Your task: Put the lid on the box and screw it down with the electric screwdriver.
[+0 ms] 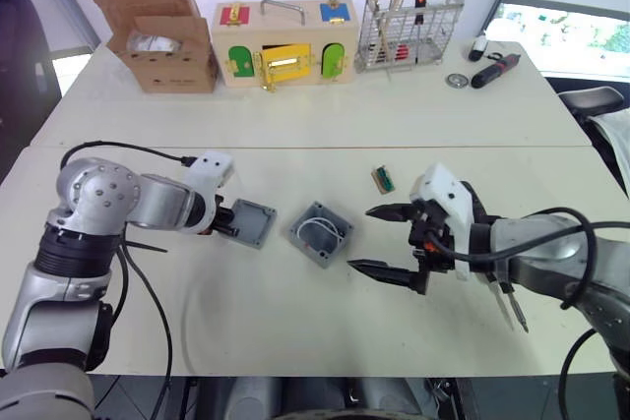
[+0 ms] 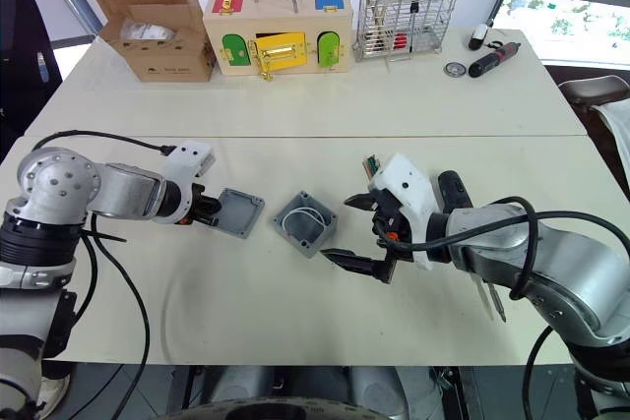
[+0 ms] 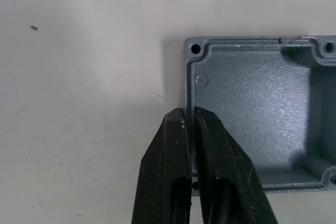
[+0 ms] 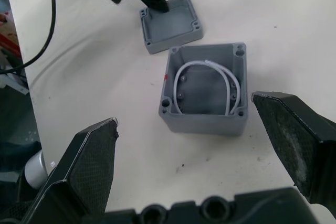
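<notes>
The grey lid lies inner side up on the table, left of the box. My left gripper is shut on the lid's left rim, and its fingers pinch that rim. The open grey box stands upright with a white wire loop inside. My right gripper hangs open just right of the box, its jaws spread wide and holding nothing. A thick black cylinder, possibly the electric screwdriver, pokes out from behind my right wrist.
A small green part lies beyond the right gripper. Along the far table stand a cardboard box, a wooden latch box and a wire basket. A dark maroon tool and a washer lie at far right.
</notes>
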